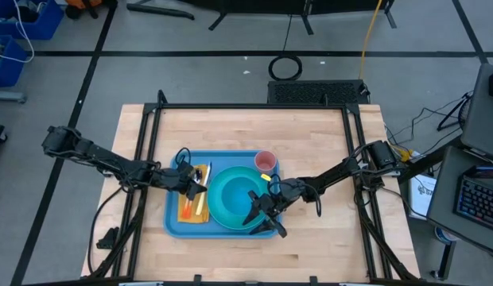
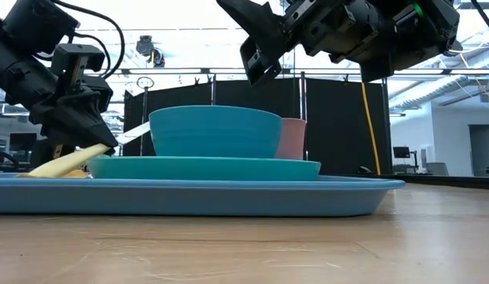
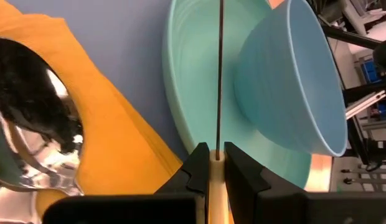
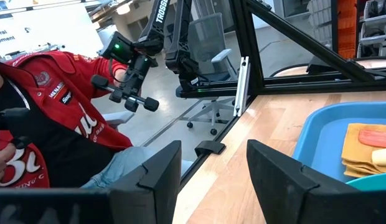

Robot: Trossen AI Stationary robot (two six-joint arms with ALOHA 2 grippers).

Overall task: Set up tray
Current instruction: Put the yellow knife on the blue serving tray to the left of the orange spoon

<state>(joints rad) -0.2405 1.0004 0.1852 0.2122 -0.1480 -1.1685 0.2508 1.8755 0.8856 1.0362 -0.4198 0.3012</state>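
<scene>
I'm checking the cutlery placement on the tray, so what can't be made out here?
- Utensil in the left gripper: wrist view sees it edge-on; type unclear.
- Napkin items: too small in the high view.
- Cup: low view, mostly behind the bowl.

Utensil (image 3: 219, 74) tip beyond the picture's edge

Wooden table (image 1: 310, 135) under blue tray (image 1: 173, 224)
</scene>
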